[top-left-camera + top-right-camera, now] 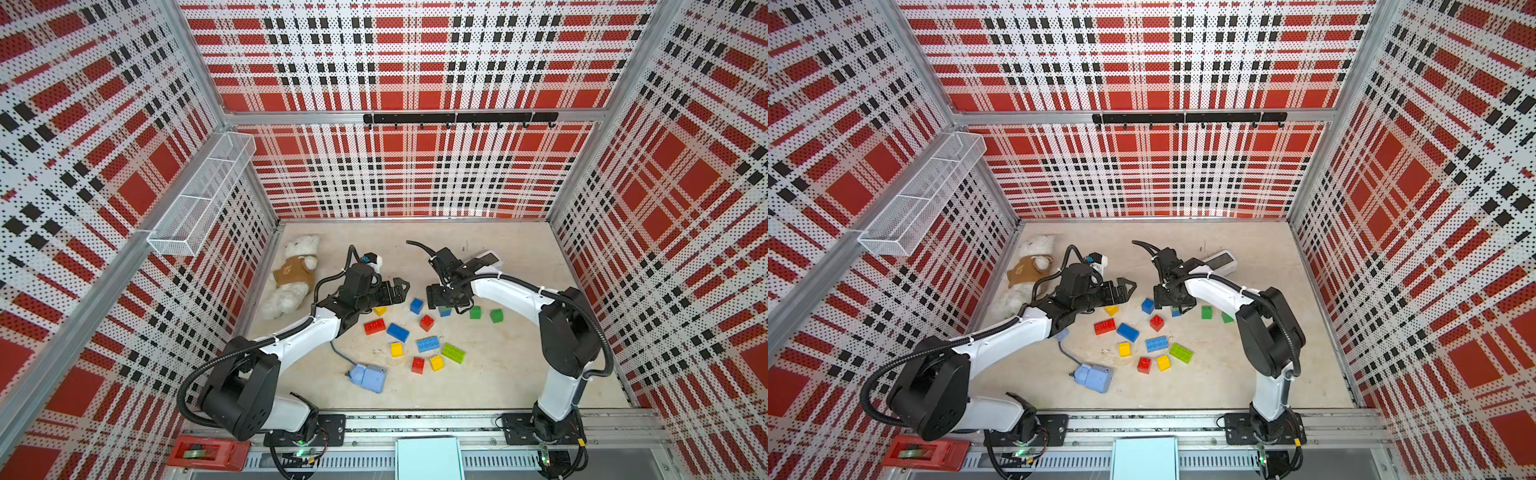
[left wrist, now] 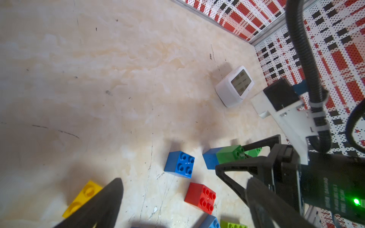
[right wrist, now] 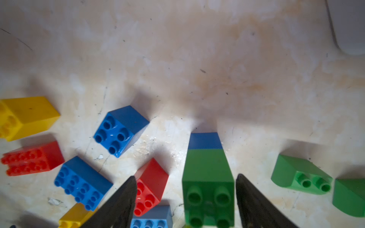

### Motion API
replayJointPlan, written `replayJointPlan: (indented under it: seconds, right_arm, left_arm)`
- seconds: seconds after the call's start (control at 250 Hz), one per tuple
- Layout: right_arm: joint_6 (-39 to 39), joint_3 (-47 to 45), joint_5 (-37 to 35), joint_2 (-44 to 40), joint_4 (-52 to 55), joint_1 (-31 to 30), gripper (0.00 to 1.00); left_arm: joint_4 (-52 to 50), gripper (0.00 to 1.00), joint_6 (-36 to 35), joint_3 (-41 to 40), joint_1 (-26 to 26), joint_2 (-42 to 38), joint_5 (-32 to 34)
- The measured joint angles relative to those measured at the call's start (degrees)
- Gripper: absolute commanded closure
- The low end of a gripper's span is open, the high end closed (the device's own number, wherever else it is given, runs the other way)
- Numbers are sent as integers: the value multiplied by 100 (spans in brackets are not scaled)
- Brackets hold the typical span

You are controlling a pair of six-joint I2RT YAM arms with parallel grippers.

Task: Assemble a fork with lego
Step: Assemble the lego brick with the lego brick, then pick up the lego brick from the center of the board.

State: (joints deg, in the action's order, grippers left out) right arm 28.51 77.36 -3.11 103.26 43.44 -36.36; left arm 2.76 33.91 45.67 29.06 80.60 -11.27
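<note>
A green brick (image 3: 207, 171) sits stacked on a blue brick (image 3: 204, 141), and the stack stands on the floor (image 1: 444, 311). My right gripper (image 3: 185, 176) is open around it, one finger close to the green brick, the other well clear. Loose lego lies in front: a blue square (image 1: 416, 305), a red square (image 1: 427, 322), a red oblong (image 1: 374, 326), a blue oblong (image 1: 398, 332), a light-blue oblong (image 1: 428, 344) and a lime oblong (image 1: 453, 353). Two green bricks (image 1: 475, 312) lie to the right. My left gripper (image 1: 401, 291) hovers wide open and empty, left of the blue square.
A teddy bear (image 1: 293, 276) lies at the back left. A pale-blue box with a cord (image 1: 369, 377) sits near the front. A white device with a screen (image 2: 235, 86) stands behind the right arm. A mesh basket (image 1: 203, 195) hangs on the left wall.
</note>
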Motion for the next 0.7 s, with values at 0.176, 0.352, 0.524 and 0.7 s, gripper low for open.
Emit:
replayJointPlan:
  seconds: [0.176, 0.352, 0.524, 0.7]
  right_arm:
    - [-352, -1366, -31, -1346, -1287, 22, 12]
    - [-522, -3064, 105, -2511, -2524, 179, 6]
    - [-693, -3729, 577, -2977, -2767, 415, 15]
    - [-890, -3921, 605, -3471, -2391, -142, 14]
  left_arm:
    - [-291, 1, -256, 293, 232, -2, 240]
    - [-385, 1, -566, 197, 1093, -297, 1086]
    - [-103, 0, -660, -293, 1528, -962, 1547]
    - [-31, 0, -752, -426, 1528, -1137, 1556]
